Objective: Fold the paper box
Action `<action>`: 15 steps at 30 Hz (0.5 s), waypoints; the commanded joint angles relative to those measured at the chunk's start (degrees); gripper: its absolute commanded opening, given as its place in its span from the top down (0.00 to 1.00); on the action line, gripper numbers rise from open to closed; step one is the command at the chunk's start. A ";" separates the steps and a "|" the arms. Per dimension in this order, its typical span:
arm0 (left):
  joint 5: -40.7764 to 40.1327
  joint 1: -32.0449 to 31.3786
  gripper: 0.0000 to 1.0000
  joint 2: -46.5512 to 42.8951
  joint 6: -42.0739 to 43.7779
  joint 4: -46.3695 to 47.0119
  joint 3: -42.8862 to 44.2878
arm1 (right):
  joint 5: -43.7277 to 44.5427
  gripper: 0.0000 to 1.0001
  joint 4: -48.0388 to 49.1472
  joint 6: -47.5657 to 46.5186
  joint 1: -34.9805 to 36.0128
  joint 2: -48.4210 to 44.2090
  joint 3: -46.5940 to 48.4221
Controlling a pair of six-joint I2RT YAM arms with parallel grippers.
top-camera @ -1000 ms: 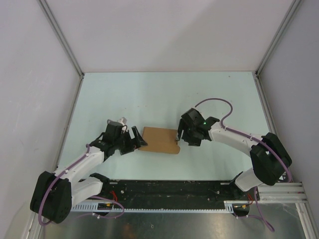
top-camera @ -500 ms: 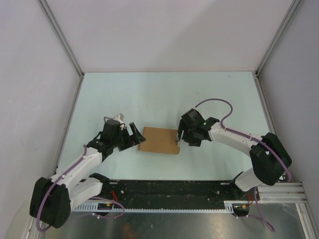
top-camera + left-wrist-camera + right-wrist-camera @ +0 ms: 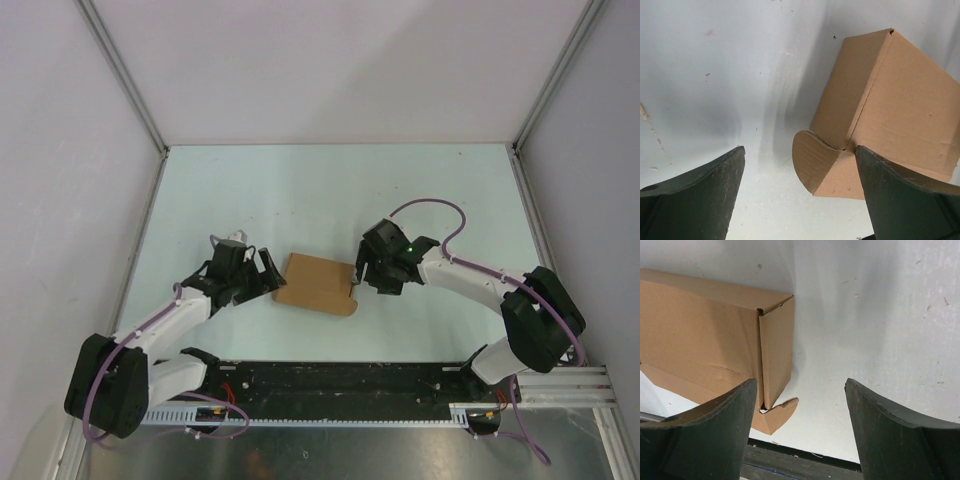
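- Left gripper (image 3: pixel 264 276): fingers spread wide and holding nothing. The tips sit just left of the box; I cannot tell if they touch it.
- Paper box (image 3: pixel 318 283): plain brown cardboard lying on the pale table (image 3: pixel 300 190), between the two grippers. In the left wrist view a rounded flap at its left end lies between the fingers, and the frame cuts off the box's far side.
- Right gripper (image 3: pixel 360 278): fingers spread wide and holding nothing. The box's right end is just beside one finger, which hides part of the box.
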 commanded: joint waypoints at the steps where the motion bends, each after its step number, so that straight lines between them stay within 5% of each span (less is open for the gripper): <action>1: -3.10 0.37 0.05 0.83 1.71 0.70 1.61 | 0.33 0.23 1.54 -0.44 0.52 -0.13 -0.01; 15: -2.75 0.28 0.05 2.67 2.24 1.05 0.73 | 1.30 0.23 1.11 -0.80 0.96 1.54 0.08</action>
